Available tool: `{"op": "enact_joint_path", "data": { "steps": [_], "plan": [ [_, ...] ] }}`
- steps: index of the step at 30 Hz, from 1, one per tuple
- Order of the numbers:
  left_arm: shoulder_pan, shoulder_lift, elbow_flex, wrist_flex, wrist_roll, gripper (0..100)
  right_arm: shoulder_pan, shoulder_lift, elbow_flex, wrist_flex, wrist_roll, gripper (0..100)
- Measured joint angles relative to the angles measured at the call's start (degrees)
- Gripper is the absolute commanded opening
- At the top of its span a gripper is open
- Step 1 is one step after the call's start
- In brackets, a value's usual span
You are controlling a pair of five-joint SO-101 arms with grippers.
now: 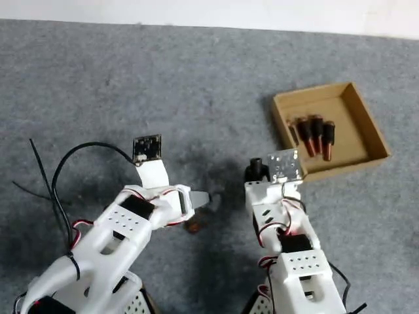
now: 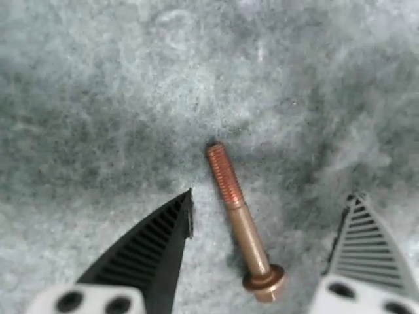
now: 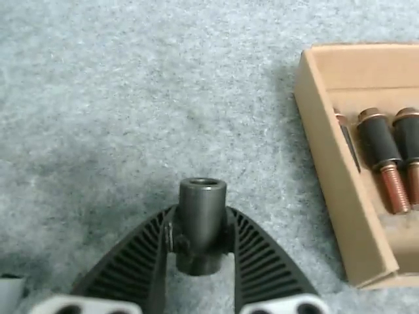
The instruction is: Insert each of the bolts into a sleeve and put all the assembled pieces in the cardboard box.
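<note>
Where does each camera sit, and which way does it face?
High view: fixed overhead, facing down on the grey mat; left arm and right arm enter from the bottom edge, with the cardboard box beyond the right arm.
Left wrist view: on the left arm, facing down past the open left gripper at a bolt lying on the mat.
Right wrist view: on the right arm, facing along the right gripper, shut on a sleeve.
Shared: high and right wrist views both show the box and the assembled pieces in it.
</note>
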Motion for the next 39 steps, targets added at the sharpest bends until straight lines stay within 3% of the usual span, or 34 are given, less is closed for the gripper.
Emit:
{"op": "enact_joint_path", "data": {
  "steps": [10,16,18,23,25,31,39],
  "plan": [
    [0.09,15.91,-7.21,0.62,0.44,33,0.00,0.00,0.00,0.00,0.00,0.5],
    [0.18,17.14,-9.23,2.99,0.26,32,0.00,0.00,0.00,0.00,0.00,0.5],
    [0.18,17.23,-9.23,2.99,0.26,26,0.00,0.00,0.00,0.00,0.00,0.5],
    [0.18,17.23,-9.23,2.99,0.26,0,0.00,0.00,0.00,0.00,0.00,0.5],
    [0.53,17.23,-9.49,2.81,0.44,4,0.00,0.00,0.00,0.00,0.00,0.5],
    [0.53,17.41,-10.73,2.90,0.26,1,0.00,0.00,0.00,0.00,0.00,0.5],
    [-8.79,17.41,-14.51,2.99,0.53,1,0.00,0.00,0.00,0.00,0.00,0.5]
  ]
}}
